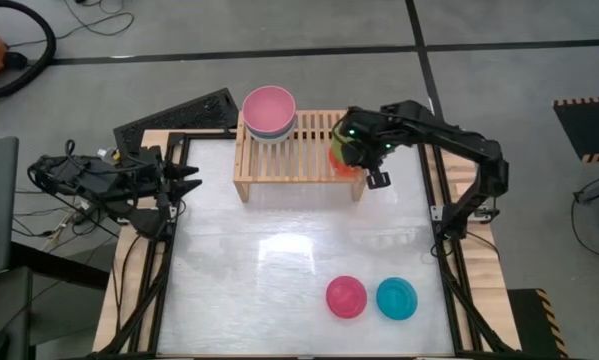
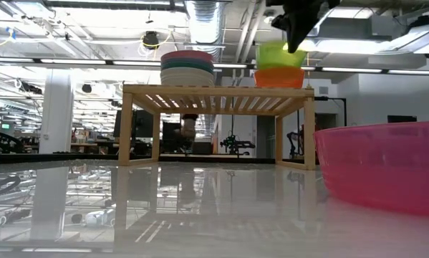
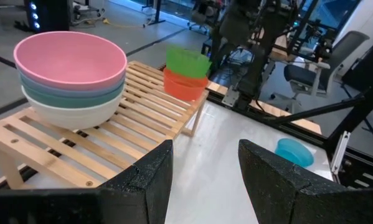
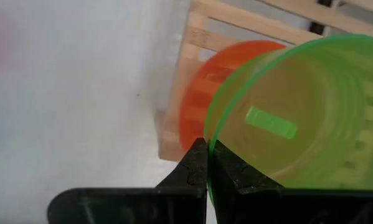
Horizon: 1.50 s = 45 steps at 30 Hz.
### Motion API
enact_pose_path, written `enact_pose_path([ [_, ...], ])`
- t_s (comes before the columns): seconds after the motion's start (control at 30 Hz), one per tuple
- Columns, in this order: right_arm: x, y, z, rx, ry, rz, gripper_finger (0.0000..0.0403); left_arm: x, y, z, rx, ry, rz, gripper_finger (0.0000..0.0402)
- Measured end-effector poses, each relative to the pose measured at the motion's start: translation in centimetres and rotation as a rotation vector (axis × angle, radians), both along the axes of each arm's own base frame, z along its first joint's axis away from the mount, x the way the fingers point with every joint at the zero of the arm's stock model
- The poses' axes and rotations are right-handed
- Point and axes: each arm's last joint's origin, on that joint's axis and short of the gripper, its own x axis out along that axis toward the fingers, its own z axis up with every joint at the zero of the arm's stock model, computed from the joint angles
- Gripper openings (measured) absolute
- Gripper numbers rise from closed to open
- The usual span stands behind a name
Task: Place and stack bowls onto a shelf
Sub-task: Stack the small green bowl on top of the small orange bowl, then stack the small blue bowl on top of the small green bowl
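Note:
The light-wood shelf stands at the table's far side. A stack of large bowls, pink on top, sits on its left part; teal, slate-blue and cream show below in the left wrist view. An orange bowl sits on the shelf's right end. My right gripper is shut on a green bowl right over the orange one. My left gripper is open and empty at the table's left edge. A magenta bowl and a cyan bowl stand mouth up on the table near its front right. My right gripper pinches the green bowl's rim between its two fingers, one inside the bowl and one outside. The fingers come from above, pointing down. The bowl is mouth up, its base down in the orange bowl's mouth; whether it rests there I cannot tell.
The shelf's slats between the large stack and the orange bowl are bare. In the low view the magenta bowl fills the near right. A dark flat panel lies beyond the table's far left corner.

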Motion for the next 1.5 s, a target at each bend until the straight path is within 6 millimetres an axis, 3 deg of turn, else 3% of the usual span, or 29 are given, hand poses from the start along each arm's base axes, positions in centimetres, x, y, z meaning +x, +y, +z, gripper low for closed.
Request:
enact_pose_path([
  [0.17, 1.0, -0.3, -1.1, 0.025, 0.043, 0.014, 0.0023, 0.0, 0.0, 0.0, 0.003, 0.000, 0.003, 0.0167],
  [0.37, 0.9, -0.5, -1.1, 0.026, 0.046, 0.006, 0.0026, 0.0, 0.0, 0.0, 0.001, 0.000, 0.004, 0.0167],
  [0.57, 0.8, -0.6, -1.2, 0.043, 0.050, -0.053, 0.0078, 0.0, 0.0, 0.0, 0.000, -0.001, 0.003, 0.0167],
  [0.8, 0.8, -0.8, -1.1, 0.039, 0.039, -0.086, 0.0103, 0.0, 0.0, 0.0, 0.000, -0.001, 0.003, 0.0167],
  [0.93, 0.6, -0.8, 0.4, 0.031, -0.024, -0.149, 0.0115, 0.0, 0.0, 0.0, 0.000, -0.001, 0.003, 0.0167],
  [1.03, 0.2, -0.2, 2.5, 0.123, -0.122, -0.222, 0.0126, 0.0, 0.0, 0.0, 0.000, -0.001, 0.003, 0.0167],
  [1.13, 0.1, 1.3, 4.1, 0.317, -0.219, -0.382, 0.0134, 0.0, 0.0, 0.0, 0.000, 0.000, 0.002, 0.0167],
  [1.2, 0.2, 2.6, 4.3, 0.438, -0.220, -0.584, 0.0135, 0.0, 0.0, 0.0, 0.000, -0.001, 0.002, 0.0167],
  [1.27, 0.6, 4.4, 4.1, 0.516, -0.197, -0.681, 0.0136, 0.0, 0.0, 0.0, 0.000, 0.000, 0.002, 0.0167],
  [1.5, 0.8, 15.1, 1.7, 0.555, -0.005, -0.619, 0.0138, 0.0, -0.1, 0.0, 0.014, 0.009, -0.023, 0.0167],
])
